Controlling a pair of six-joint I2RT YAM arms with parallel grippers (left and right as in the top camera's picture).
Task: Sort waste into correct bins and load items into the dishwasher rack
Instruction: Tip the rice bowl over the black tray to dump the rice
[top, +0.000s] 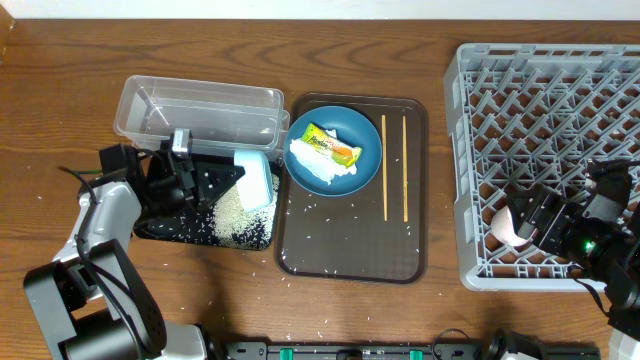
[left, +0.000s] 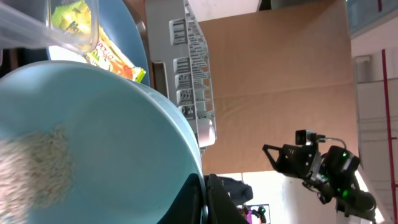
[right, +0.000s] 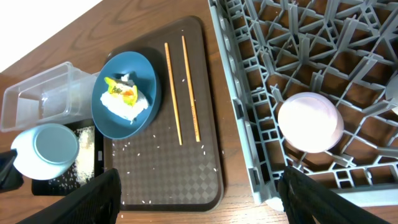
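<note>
Pale blue bowl (top: 256, 180), slick and breakable, hangs tipped over the black tray's (top: 165, 228) right edge, pinched at its rim by the closed left gripper (left: 204, 186). Right gripper (right: 202, 199) gapes wide, seemingly empty, above the rack (top: 480, 272).

Tilted pale blue bowl (top: 255, 180) above rice-strewn black tray (top: 160, 223); pink cup (right: 309, 121) inside grey rack (top: 540, 90)

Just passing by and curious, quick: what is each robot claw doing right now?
Left gripper: shut on the pale blue bowl, tipped over the black tray.
Right gripper: open, holding nothing, above the rack.
</note>
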